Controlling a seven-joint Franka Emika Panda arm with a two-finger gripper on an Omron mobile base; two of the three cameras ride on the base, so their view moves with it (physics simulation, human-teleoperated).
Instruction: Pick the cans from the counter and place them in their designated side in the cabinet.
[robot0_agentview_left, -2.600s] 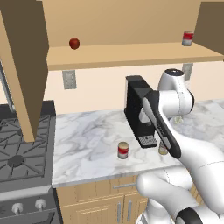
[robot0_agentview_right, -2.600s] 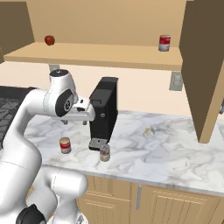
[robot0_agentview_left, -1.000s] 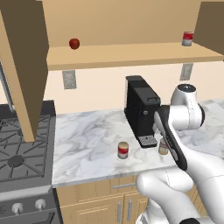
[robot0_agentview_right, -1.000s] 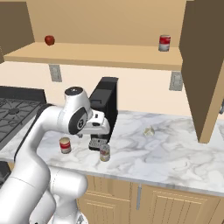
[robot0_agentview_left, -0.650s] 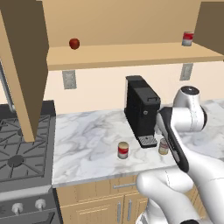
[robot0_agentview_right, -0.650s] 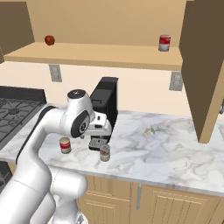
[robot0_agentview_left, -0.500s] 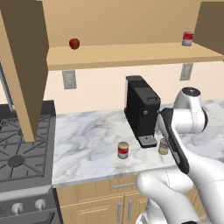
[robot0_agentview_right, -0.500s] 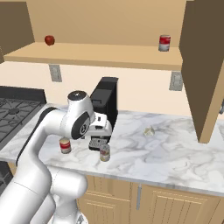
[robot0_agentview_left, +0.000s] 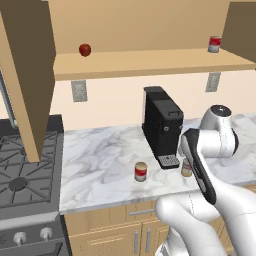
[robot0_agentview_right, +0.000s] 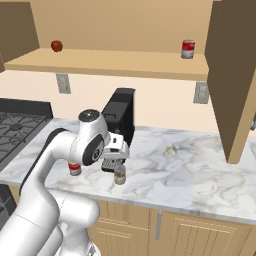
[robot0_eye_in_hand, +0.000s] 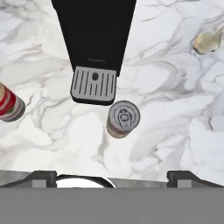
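Hand view looks straight down on the white grey-veined marble counter (robot0_eye_in_hand: 166, 113). My gripper (robot0_eye_in_hand: 111, 177) hangs above it with fingers spread wide, holding nothing. A small yellowish-olive tin with a pull-tab lid (robot0_eye_in_hand: 123, 119) stands upright just beside the grey ribbed drip tray (robot0_eye_in_hand: 93, 83) of the black box-shaped coffee machine (robot0_eye_in_hand: 94, 30). A red-banded tin (robot0_eye_in_hand: 9, 104) sits cut off at the left edge. A pale crumpled scrap (robot0_eye_in_hand: 207, 40) lies far off, too blurred for me to identify.

Right base view adds what the hand camera misses: the tan wooden wall cabinet (robot0_agentview_right: 115, 65), its shelf carrying a red apple (robot0_agentview_right: 56, 46) at one end and a small red-and-grey can (robot0_agentview_right: 188, 49) at the other. My own arm hides the top of the red-banded tin here.

Left base view shows that tin whole, and the black gas stove (robot0_agentview_left: 25, 172); the olive tin is mostly visible beside my forearm.
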